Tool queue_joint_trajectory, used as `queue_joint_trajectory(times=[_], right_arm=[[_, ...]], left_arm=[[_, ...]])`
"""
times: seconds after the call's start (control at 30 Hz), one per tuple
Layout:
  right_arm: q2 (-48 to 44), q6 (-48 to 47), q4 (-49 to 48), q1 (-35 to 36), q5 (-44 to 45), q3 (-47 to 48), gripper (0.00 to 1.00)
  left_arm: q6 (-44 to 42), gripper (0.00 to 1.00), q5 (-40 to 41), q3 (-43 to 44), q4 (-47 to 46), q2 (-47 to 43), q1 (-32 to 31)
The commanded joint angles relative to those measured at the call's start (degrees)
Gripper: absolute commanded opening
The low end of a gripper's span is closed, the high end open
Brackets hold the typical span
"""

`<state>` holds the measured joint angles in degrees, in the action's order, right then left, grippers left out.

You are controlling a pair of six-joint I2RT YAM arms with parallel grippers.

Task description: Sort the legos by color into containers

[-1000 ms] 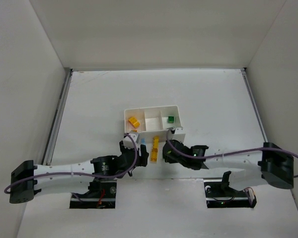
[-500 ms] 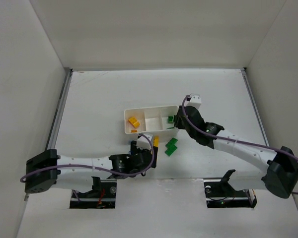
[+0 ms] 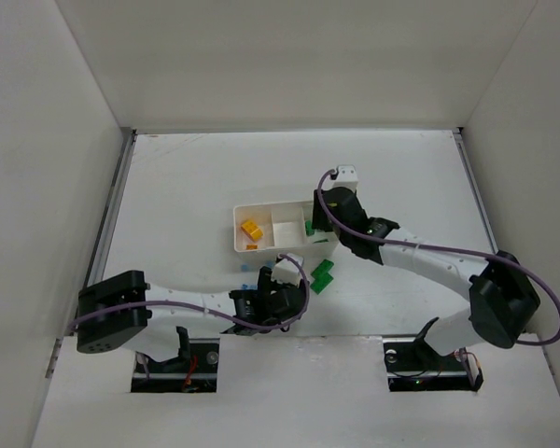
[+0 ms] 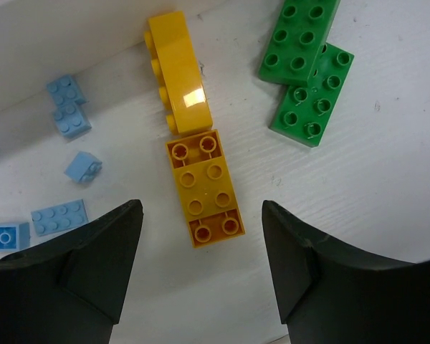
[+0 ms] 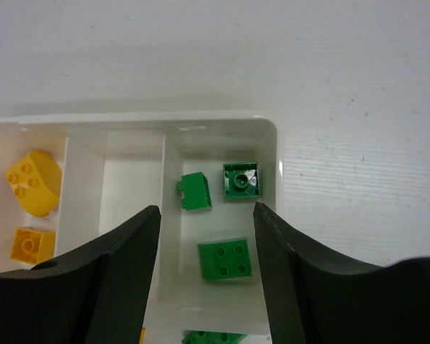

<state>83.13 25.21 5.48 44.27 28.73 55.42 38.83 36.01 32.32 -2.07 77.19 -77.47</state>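
The white tray [image 3: 282, 204] sits mid-table with three containers side by side. Its right container [image 5: 266, 215] holds three green legos [image 5: 225, 258], and my right gripper [image 5: 206, 211] hangs open above them with nothing between its fingers. The left container holds two yellow legos [image 5: 32, 181]. On the table in front of the tray lie two yellow legos end to end [image 4: 204, 186], one of them on its side. My left gripper [image 4: 201, 233] hovers open just above the flat one. Two green legos [image 4: 304, 82] lie to their right and several light blue legos [image 4: 68, 115] to their left.
The tray's front wall [image 4: 57, 43] stands right behind the loose bricks. White enclosure walls ring the table. In the top view the right arm [image 3: 420, 257] reaches across from the right and the left arm [image 3: 187, 303] lies low along the near edge.
My right gripper went from the loose bricks to the tray's right container and opened there; a green lego now lies below it. My left gripper shifted right, over the yellow legos.
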Motion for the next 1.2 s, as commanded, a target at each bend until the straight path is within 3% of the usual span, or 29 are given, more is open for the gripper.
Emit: queue_joint_trajectory(times=[0.0,0.27,0.33,0.37,0.43,0.57,0.7,0.8,0.9,1.03,1.17], right_arm=[[-2.97,-1.04,-3.45,-0.02,0.71,1.19,0.61],[-10.70,0.71,-4.24,0.77,0.63,-3.73,0.60],[-12.72,1.50,-4.77,1.82,0.71,-5.57,0.60],[-14.04,1.77,-4.86,2.26,0.71,-6.72,0.60],[-16.15,2.30,-4.86,2.79,0.71,-8.47,0.60],[-20.19,3.35,-4.77,2.79,0.45,-12.43,0.59],[-22.48,4.75,-5.21,3.93,-0.69,-15.95,0.56],[-23.28,6.07,-6.00,6.30,-0.69,-17.97,0.53],[-23.37,7.39,-6.09,9.81,-0.96,-18.94,0.50],[-21.53,8.97,-6.09,14.82,-0.34,-19.12,0.50],[-16.79,10.82,-7.93,18.34,-0.17,-19.12,0.58]], left_arm=[[-0.51,0.64,0.03,2.22,-1.63,0.77,0.35],[-0.68,0.56,0.29,3.37,-2.24,5.86,0.26],[-0.68,0.41,0.47,3.81,-2.42,7.36,0.35],[-0.68,0.30,0.90,4.07,-2.42,7.80,0.35],[-0.68,0.19,2.56,4.33,-1.81,6.49,-0.26],[-1.83,0.16,5.12,2.58,-0.23,-5.87,-2.46],[-2.09,0.17,6.61,2.58,6.10,-21.34,-0.80],[-4.37,0.19,6.27,2.75,7.16,-28.22,5.16],[-6.22,0.21,3.38,3.89,6.73,-28.94,13.94],[-8.41,0.22,-5.13,4.86,1.47,-22.98,25.81],[-9.12,0.24,-10.87,6.88,-1.71,-14.89,33.39]])
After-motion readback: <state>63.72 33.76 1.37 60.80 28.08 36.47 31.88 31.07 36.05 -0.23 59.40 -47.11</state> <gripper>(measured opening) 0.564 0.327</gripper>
